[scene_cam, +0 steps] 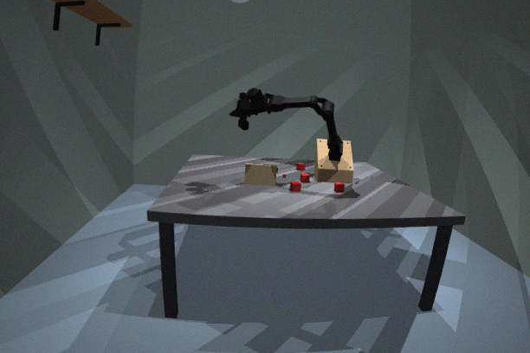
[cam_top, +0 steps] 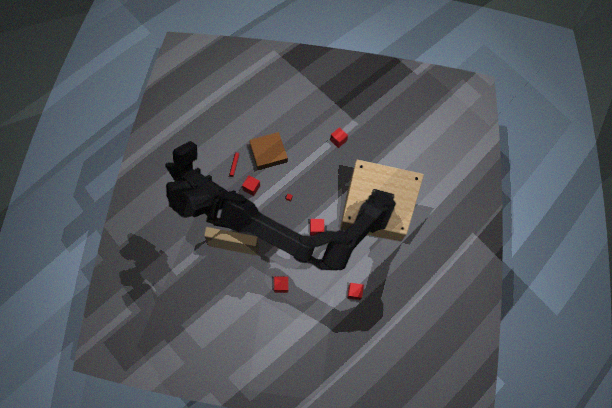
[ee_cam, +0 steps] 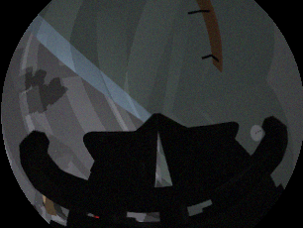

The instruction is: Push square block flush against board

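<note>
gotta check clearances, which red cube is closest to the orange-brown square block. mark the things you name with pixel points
The red cube (cam_top: 251, 185) just off the block's (cam_top: 268, 149) near corner, beside the arm; the other cubes lie farther away.

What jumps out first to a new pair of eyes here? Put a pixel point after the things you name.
The jointed black arm (cam_top: 280, 235) (scene_cam: 299, 103), rising from a pale wooden mounting box (cam_top: 385, 175) (scene_cam: 333, 176) and stretched out above the striped grey table (cam_top: 200, 348) (scene_cam: 303, 210). Then the bright red cubes scattered around it, and the flat orange-brown square block (cam_top: 268, 149) lying apart from the upright tan board (cam_top: 231, 239) (scene_cam: 261, 175).
</note>
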Controlling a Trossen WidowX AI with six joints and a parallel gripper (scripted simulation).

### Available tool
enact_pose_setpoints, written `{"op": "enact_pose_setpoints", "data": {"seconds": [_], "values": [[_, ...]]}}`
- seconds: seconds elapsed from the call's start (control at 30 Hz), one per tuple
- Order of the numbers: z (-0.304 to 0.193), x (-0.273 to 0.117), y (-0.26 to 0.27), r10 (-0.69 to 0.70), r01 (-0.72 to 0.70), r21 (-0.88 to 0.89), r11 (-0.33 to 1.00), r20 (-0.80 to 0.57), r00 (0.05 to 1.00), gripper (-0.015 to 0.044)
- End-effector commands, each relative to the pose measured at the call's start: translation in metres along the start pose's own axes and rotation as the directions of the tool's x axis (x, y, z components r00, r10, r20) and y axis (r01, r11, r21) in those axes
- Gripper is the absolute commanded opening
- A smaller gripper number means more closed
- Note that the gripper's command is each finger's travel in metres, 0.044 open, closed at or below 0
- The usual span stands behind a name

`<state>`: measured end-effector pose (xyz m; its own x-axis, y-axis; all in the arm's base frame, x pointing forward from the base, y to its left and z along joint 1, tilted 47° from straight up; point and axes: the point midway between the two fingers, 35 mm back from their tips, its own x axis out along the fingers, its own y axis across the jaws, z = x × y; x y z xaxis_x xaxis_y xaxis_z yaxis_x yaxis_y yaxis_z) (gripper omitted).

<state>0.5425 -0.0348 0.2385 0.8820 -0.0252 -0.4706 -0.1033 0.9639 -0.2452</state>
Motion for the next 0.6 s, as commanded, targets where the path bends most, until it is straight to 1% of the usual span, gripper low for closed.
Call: {"op": "enact_pose_setpoints", "data": {"seconds": [0.0, 0.27, 0.57], "values": [[-0.002, 0.000, 0.013, 0.068, -0.070, -0.072, 0.995, -0.030, 0.997, 0.0000], [-0.016, -0.003, 0.053, 0.243, -0.266, -0.235, 0.935, -0.125, 0.962, 0.0000], [-0.033, -0.016, 0.097, 0.432, -0.490, -0.369, 0.790, -0.232, 0.872, 0.0000]]}}
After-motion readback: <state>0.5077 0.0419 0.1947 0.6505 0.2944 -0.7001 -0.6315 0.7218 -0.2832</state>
